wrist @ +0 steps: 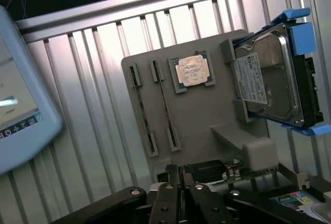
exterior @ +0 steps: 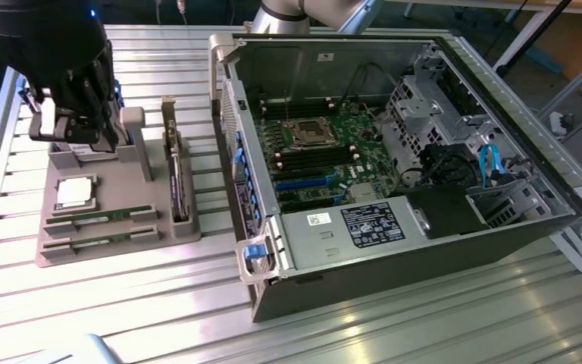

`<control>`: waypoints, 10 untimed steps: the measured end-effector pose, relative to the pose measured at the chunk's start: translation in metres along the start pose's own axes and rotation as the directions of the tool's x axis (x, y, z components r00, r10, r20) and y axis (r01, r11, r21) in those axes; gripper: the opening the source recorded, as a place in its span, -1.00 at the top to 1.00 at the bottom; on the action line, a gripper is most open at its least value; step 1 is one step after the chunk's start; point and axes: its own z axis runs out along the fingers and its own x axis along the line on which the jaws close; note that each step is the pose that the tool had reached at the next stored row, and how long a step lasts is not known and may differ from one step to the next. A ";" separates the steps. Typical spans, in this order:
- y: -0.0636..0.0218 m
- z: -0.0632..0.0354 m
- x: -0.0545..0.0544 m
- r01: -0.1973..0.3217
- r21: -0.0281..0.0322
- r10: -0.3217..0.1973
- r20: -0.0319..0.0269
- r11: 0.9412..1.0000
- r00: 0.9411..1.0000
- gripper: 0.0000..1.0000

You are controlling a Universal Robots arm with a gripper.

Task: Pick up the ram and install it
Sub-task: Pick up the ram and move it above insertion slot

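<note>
While hovering above the tray (exterior: 119, 182), gripper (wrist: 182, 177) state untellable, perhaps risks clipping the drive (wrist: 269, 74) before reaching the ram (exterior: 104, 214).

Ram sticks (exterior: 102, 214): two, green and thin, lying side by side in the tray, lower left of the exterior view.
Silver chip (exterior: 76, 192): one, square, in the tray just above the ram sticks.
Tall dark card (exterior: 175, 171): one, standing on its edge in the tray.
Hard drive (wrist: 266, 74): one, with blue rails on it.
Gray tray (exterior: 119, 254): one.
Computer case (exterior: 392, 280): one, open, filling the middle and right of the exterior view.
Blue cable (exterior: 488, 163): one, inside the case.
Screen (wrist: 20, 105): one, with a pale blue frame.
Metal table (exterior: 99, 303): one.
</note>
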 end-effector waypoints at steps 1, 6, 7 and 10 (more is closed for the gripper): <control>0.0004 0.0036 0.000 0.002 0.000 -0.002 0.000 1.000 1.000 0.69; 0.0024 0.0134 0.001 0.036 -0.001 -0.036 0.001 0.999 0.999 0.69; 0.0025 0.0151 0.001 0.055 -0.002 -0.055 0.002 0.998 0.998 0.69; 0.0052 0.0230 0.002 0.114 -0.003 -0.114 0.004 0.993 0.993 0.69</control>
